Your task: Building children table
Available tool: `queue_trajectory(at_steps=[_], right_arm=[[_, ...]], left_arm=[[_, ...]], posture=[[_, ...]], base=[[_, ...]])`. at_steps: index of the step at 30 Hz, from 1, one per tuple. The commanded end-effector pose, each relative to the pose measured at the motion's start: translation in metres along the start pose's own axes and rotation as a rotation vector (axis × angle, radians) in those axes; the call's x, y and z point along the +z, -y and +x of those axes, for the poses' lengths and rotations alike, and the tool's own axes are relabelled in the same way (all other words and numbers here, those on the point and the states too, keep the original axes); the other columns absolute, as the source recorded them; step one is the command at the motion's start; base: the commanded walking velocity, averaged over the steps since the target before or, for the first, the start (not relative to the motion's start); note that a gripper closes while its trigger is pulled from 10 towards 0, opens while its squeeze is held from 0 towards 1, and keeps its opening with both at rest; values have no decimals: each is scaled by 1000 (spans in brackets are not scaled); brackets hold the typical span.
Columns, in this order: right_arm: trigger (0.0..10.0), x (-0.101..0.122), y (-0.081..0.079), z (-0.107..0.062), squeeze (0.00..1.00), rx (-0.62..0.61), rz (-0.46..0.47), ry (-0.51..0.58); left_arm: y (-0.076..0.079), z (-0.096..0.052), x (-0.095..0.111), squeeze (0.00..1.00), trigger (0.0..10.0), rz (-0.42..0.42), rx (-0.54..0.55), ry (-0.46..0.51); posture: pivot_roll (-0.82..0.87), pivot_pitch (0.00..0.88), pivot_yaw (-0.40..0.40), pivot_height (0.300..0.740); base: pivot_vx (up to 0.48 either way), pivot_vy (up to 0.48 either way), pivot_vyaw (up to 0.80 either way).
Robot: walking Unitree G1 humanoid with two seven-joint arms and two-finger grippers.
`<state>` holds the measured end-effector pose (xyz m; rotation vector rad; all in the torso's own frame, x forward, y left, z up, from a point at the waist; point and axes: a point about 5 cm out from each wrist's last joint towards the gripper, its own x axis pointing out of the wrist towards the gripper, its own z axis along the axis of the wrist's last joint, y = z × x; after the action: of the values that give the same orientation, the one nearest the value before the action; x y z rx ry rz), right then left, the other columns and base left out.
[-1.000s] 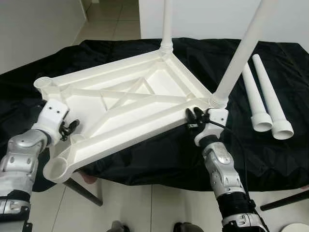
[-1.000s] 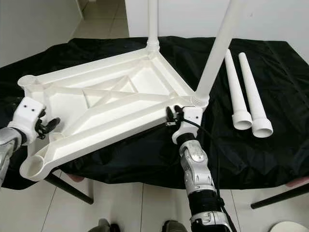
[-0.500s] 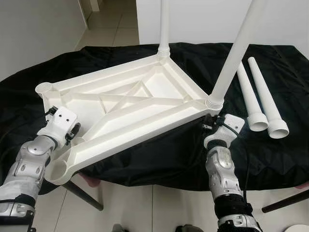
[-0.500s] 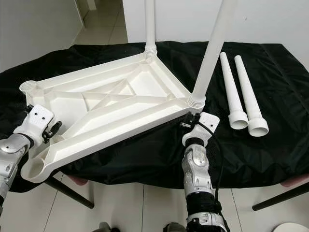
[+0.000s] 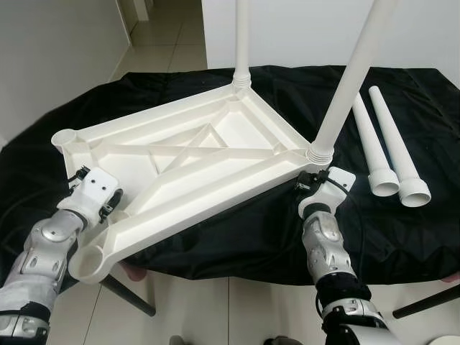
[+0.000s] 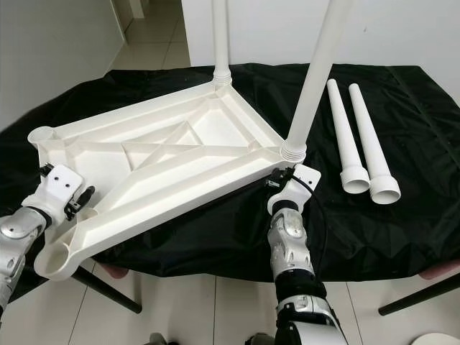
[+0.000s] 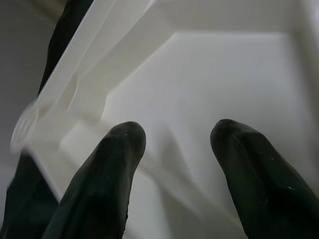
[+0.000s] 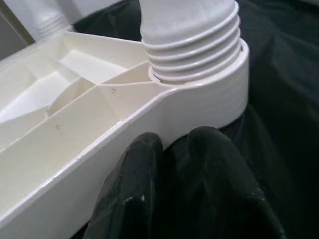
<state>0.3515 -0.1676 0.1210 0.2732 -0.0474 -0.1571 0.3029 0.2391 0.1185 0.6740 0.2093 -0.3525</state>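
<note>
The white children's table top (image 5: 215, 154) lies upside down on the black cloth (image 5: 402, 230). Two white legs stand screwed into it, one at the far corner (image 5: 242, 36), one at the right corner (image 5: 348, 79). Two loose legs (image 5: 374, 147) (image 5: 397, 147) lie side by side to the right. The sockets at the left (image 5: 65, 136) and near-left corner (image 5: 89, 261) are empty. My left gripper (image 5: 109, 203) is open against the top's left rim (image 7: 189, 99). My right gripper (image 8: 172, 144) is shut, its fingertips low against the outer wall of the right corner socket (image 8: 209, 94).
The near-left corner of the top overhangs the cloth's front edge. Dark metal legs of the work table (image 5: 126, 296) (image 5: 428, 302) slant to the tiled floor. A white wall stands behind. A doorway opens at the far left (image 5: 154, 36).
My right gripper has left the rim beside the socket, turned, and now sits low against the corner socket. My left gripper has slid a little along the left rim. The camera has shifted slightly.
</note>
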Motion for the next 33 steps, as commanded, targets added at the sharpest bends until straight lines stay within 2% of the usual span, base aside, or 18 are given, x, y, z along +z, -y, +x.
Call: queue_trajectory(at_steps=[1, 5, 7, 8, 9, 14, 17, 18, 22, 25, 28, 33], right_arm=[[10000, -2, -7, 5, 0, 40, -3, -29], [10000, 0, -8, 6, 0, 52, -12, -26], [10000, 5, -13, 14, 0, 98, -38, -27], [10000, 5, -13, 14, 0, 98, -38, -27], [10000, 10, -17, 19, 0, 131, -62, -25], [10000, 12, -20, 22, 0, 158, -80, -24], [10000, 18, -25, 29, 0, 199, -96, -24], [10000, 18, -25, 29, 0, 199, -96, -24], [10000, 20, -27, 34, 0, 226, -108, -42], [10000, 20, -27, 34, 0, 232, -109, -45], [10000, 24, -28, 35, 0, 269, -107, -17], [10000, 27, -27, 34, 0, 283, -87, 27]], left_arm=[[50, -4, -17, 0, 10000, -1, -308, -70], [53, -4, -16, 0, 10000, 4, -327, -64], [72, -8, -6, 0, 10000, 11, -412, -28], [72, -8, -6, 0, 10000, 11, -412, -28], [89, -12, 4, 0, 10000, 9, -477, 11], [103, -14, 15, 0, 10000, -6, -522, 48], [129, -14, 42, 0, 10000, -59, -599, 134], [129, -14, 42, 0, 10000, -59, -599, 134], [138, -9, 71, 0, 10000, -98, -611, 218], [140, -8, 80, 0, 10000, -115, -619, 243], [142, -10, 99, 0, 10000, -150, -636, 299], [135, -9, 103, 0, 10000, -156, -591, 318]], posture=[[-36, 108, 65, 740], [-36, 108, 65, 740], [-22, 131, 65, 740], [-22, 131, 65, 740], [-21, 140, 66, 740], [-19, 147, 65, 740], [-17, 160, 68, 740], [-17, 160, 68, 740], [-17, 168, 71, 740], [-17, 173, 73, 740], [-20, 179, 76, 740], [-23, 181, 77, 740]], base=[[0, 0, 0], [0, 0, 0], [0, 0, 0], [0, 0, 0], [0, 0, 0], [0, 0, 0], [0, 0, 0], [0, 0, 0], [0, 0, 0], [0, 0, 0], [0, 0, 0], [0, 0, 0]])
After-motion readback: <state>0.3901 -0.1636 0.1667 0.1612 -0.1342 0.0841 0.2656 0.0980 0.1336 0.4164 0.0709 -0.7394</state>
